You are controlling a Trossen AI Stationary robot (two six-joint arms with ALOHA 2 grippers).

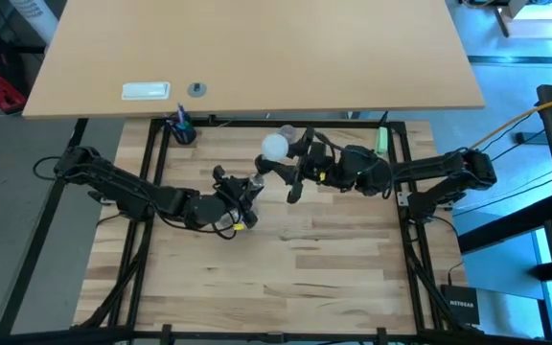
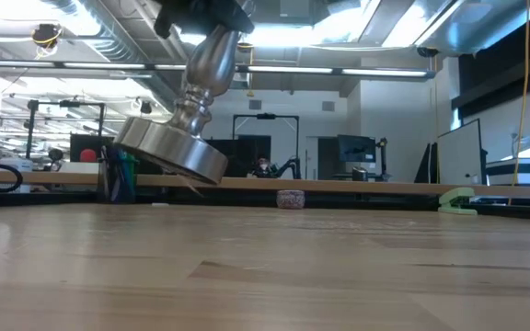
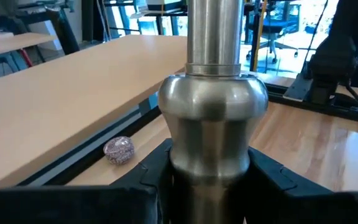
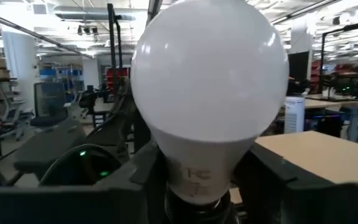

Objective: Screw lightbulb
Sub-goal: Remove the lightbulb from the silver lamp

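Note:
My left gripper [image 1: 244, 188] is shut on the silvery stand [image 2: 191, 101], which is in the air over the middle of the table. Its round base [image 2: 171, 149] is tilted and clear of the wood. My right gripper [image 1: 293, 171] is shut on the white frosted lightbulb [image 1: 275, 146], just to the far right of the stand. The bulb fills the right wrist view [image 4: 210, 81]. The stand's top end is hidden by my left gripper in the low view. My left gripper pinches the stand's stem [image 3: 211, 177] between its two fingers [image 3: 151, 171], just beside the stem's rounded bulge [image 3: 213, 115]. The fingers lie across the stem. The stand is lifted clear and tilted, its base hanging below the gripper. My right gripper pinches the lightbulb's narrow neck [image 4: 194, 177] between its two fingers [image 4: 138, 171], below the round globe. The bulb is lifted clear of the table, and its globe sticks out beyond the fingertips. Its threaded base is hidden between the fingers.
A small purplish round object [image 3: 118, 150] lies by the table's far edge; it also shows in the low view [image 2: 290, 199]. A dark pen cup [image 1: 182, 129] stands at the far left, and a green object [image 1: 381, 142] lies at the far right. A lighter table [image 1: 257, 57] lies beyond.

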